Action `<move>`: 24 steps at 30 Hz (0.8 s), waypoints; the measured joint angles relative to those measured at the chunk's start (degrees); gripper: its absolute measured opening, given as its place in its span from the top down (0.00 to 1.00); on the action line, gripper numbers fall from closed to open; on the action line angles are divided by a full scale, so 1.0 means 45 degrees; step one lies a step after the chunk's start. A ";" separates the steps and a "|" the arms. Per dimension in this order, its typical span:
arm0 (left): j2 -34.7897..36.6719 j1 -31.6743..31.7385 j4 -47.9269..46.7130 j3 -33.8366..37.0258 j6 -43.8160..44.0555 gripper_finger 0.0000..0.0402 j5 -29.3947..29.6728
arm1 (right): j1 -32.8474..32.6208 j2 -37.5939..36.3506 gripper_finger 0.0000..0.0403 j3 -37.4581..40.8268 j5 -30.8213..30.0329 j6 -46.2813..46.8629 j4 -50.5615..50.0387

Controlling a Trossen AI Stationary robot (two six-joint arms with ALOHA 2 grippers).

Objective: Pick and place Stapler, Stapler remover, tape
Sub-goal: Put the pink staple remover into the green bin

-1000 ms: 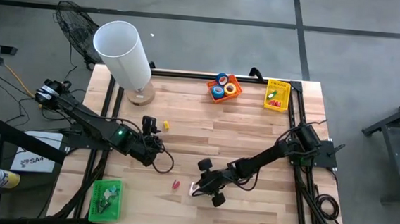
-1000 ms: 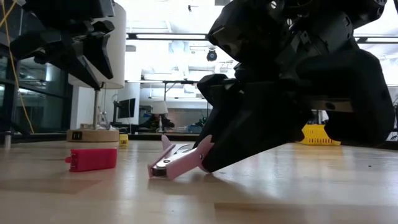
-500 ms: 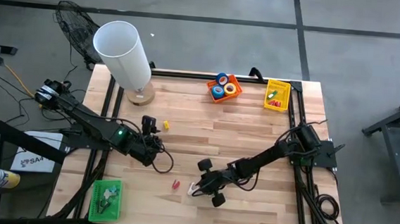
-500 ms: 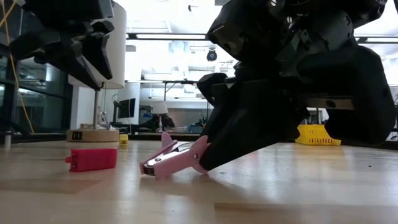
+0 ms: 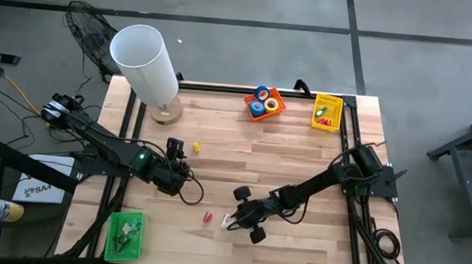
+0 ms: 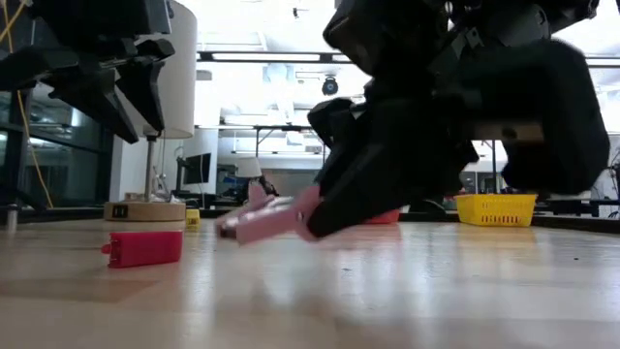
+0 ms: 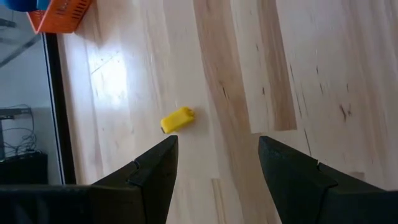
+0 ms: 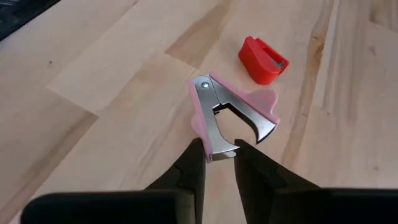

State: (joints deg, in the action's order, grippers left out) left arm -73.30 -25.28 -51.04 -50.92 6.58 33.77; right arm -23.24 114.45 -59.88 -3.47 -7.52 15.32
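A pink staple remover (image 8: 227,115) with metal jaws hangs just above the wood table, also seen in the low view (image 6: 266,218) and the high view (image 5: 229,223). My right gripper (image 8: 217,154) is shut on it at the table's middle near side (image 5: 236,220). My left gripper (image 7: 217,162) stands open above the left middle of the table (image 5: 176,150), with nothing between its fingers. A small yellow item (image 7: 178,119) lies on the wood beyond it. Several tape rolls (image 5: 262,102) sit in an orange tray at the far edge. My right gripper pinches the staple remover between its two fingers at the pink end (image 8: 214,148) opposite the riveted hinge. The fingers (image 8: 194,163) slant down from the table's right side. The remover sticks out ahead of them, about level and clear of the table (image 6: 254,225).
A small red block (image 8: 264,60) lies on the wood just left of the remover (image 5: 207,218). There is a yellow basket (image 5: 326,112) at the far right and a green basket (image 5: 125,232) at the near left. A white cylinder on a round base (image 5: 145,57) stands far left.
My right gripper has risen a little with the staple remover. The remover's free end lay on the table, tilted down; now the whole remover is lifted clear and sits nearer level.
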 joint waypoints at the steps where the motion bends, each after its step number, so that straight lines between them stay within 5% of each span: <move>1: 0.0000 0.0000 0.0038 0.0000 0.0036 0.46 0.0015 | 0.0000 -0.0098 0.85 0.0000 -0.0026 0.0002 -0.0075; 9: 0.0000 0.0005 0.0551 0.0000 0.0278 0.46 0.0391 | -0.0019 -0.0571 0.85 0.0000 -0.1460 -0.0109 -0.0232; 16: 0.0000 0.0008 0.1900 0.0000 -0.0195 0.46 0.0940 | 0.0024 -0.0588 0.85 0.0000 -0.4156 -0.0999 0.0201; 24: -0.0108 0.0024 0.3378 -0.0005 -0.2229 0.46 0.1283 | 0.0037 -0.0602 0.84 0.0000 -0.5921 -0.1771 0.1540</move>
State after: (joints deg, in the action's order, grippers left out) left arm -73.78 -25.17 -35.84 -50.94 -3.45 39.55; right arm -23.08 111.74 -59.88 -30.12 -15.49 22.24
